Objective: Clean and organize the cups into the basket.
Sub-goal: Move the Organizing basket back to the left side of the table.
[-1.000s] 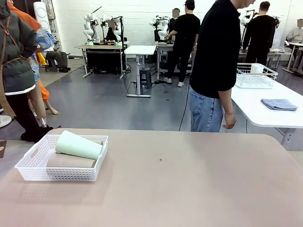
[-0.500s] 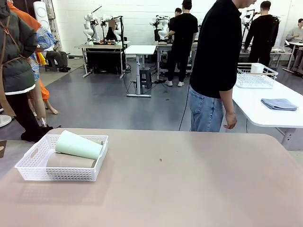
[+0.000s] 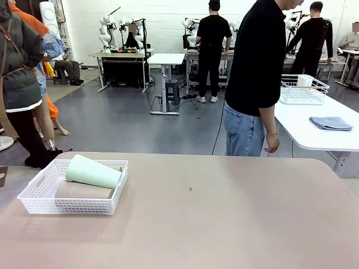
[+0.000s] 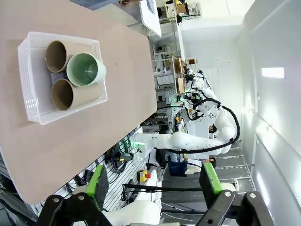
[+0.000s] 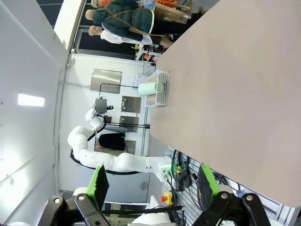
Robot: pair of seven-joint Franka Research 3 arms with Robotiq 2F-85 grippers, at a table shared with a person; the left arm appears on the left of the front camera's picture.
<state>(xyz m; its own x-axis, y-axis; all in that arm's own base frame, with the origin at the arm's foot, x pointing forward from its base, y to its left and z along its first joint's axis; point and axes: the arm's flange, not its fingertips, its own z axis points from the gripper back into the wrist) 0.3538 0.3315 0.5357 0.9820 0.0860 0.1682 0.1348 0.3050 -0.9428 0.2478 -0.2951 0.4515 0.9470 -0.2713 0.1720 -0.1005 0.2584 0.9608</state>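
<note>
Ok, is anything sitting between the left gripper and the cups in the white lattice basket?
Nothing visible. In the left wrist view the open left gripper looks over bare tan tabletop to the white plastic lattice basket, where the pale mint-green cup lies on two tan-brown cups.

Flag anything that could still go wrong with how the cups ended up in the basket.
The mint-green cup lies on top of the two tan cups, not on the basket floor, so it might roll off if the basket is bumped. The basket also sits close to the table edge on the robot's left, where a nudge could push it off.
</note>
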